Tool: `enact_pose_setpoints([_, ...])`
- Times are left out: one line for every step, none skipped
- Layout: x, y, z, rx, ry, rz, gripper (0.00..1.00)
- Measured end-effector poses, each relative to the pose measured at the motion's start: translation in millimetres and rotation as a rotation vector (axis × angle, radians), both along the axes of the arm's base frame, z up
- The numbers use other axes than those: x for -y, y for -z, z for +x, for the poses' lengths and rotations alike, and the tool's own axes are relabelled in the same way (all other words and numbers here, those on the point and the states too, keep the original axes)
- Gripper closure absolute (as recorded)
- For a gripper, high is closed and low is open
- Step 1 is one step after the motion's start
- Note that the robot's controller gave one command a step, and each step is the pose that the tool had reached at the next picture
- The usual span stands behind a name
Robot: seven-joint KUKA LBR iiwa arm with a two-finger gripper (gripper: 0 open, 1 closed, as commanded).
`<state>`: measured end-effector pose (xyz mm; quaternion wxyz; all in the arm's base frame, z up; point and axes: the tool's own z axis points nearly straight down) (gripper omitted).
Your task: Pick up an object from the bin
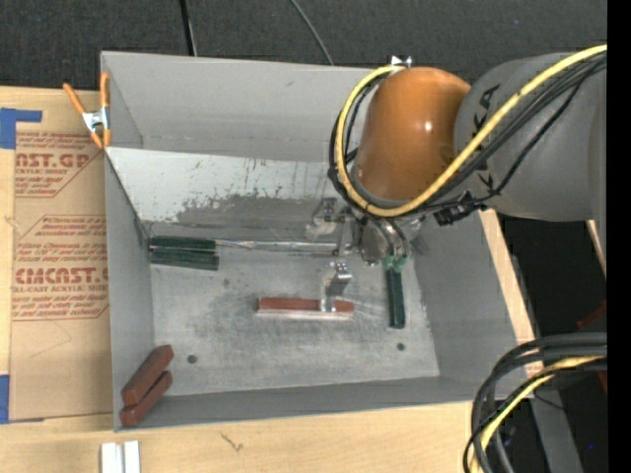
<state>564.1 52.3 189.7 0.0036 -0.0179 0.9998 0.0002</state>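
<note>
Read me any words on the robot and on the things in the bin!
"KA": black letters on the grey arm; the rest of the word cannot be read.
Green-handled tool on the left, green-handled tool on the right, red-brown bar, brown blocks: no writing to be seen on any of them.
</note>
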Motion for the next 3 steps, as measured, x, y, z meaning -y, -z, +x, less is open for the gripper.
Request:
enact_pose_setpoints([3.5, 37.8, -47.7, -0.007, 0.013, 0.000, 0.00])
enact_pose_setpoints([3.5, 46.3, -57.4, -0.007, 0.024, 0.000, 0.00])
enact_pose_setpoints([-23.8, 66.3, -50.0, -0.019, 0.033, -0.001, 0.00])
